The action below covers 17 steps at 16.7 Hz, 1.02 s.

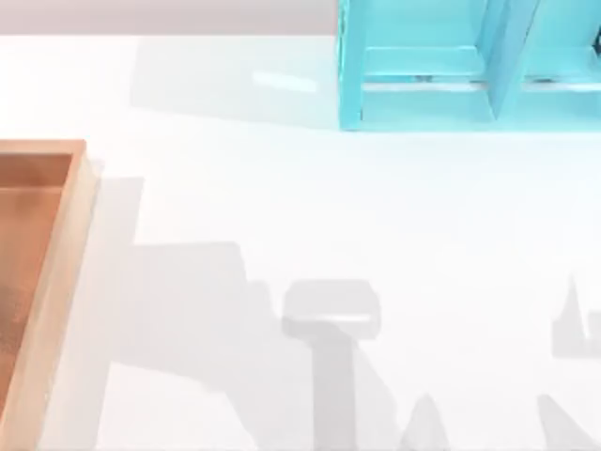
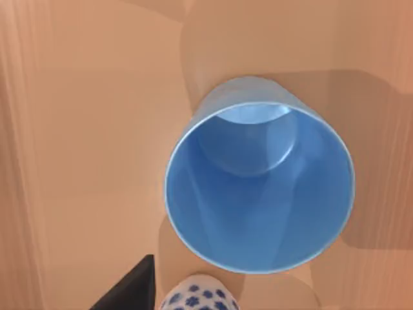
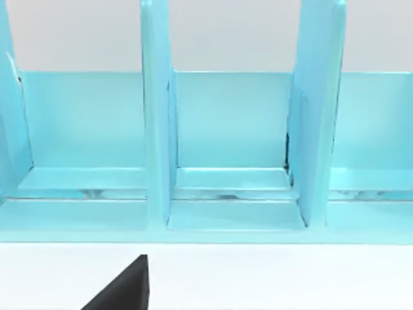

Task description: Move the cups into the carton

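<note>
White table (image 1: 376,235); blue cup (image 2: 258,187) apparently inside carton (image 1: 56,244).

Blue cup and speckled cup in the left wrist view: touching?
No. In the left wrist view a narrow strip of floor shows between the blue cup and the speckled cup.

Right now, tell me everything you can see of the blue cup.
The blue cup appears in the left wrist view, seen from above straight into its open mouth. It is plain solid blue, smooth and glossy, with a thin pale rim and walls tapering to a smaller round base. It is empty and looks upright, standing on the orange-brown floor of the carton. Close beside it is the white cup with blue speckles; they do not touch. Nothing is gripping it.
</note>
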Each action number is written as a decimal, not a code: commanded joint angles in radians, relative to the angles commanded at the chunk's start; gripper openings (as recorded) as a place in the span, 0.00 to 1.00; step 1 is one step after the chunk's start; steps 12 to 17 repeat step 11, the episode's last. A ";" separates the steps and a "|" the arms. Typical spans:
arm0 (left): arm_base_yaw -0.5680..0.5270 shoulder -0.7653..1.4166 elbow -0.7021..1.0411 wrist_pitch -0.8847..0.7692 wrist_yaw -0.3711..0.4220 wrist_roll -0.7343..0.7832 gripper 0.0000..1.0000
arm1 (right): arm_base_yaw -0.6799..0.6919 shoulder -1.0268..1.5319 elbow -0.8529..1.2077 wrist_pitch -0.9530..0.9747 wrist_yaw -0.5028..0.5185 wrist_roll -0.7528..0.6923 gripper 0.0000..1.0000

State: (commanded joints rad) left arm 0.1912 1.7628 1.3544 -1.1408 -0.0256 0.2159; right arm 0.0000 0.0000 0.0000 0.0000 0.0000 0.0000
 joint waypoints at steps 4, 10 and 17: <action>-0.001 0.009 0.155 -0.150 -0.001 0.000 1.00 | 0.000 0.000 0.000 0.000 0.000 0.000 1.00; -0.005 0.006 0.383 -0.379 -0.003 -0.004 1.00 | 0.000 0.000 0.000 0.000 0.000 0.000 1.00; -0.005 0.005 0.388 -0.383 -0.003 -0.004 1.00 | 0.000 0.000 0.000 0.000 0.000 0.000 1.00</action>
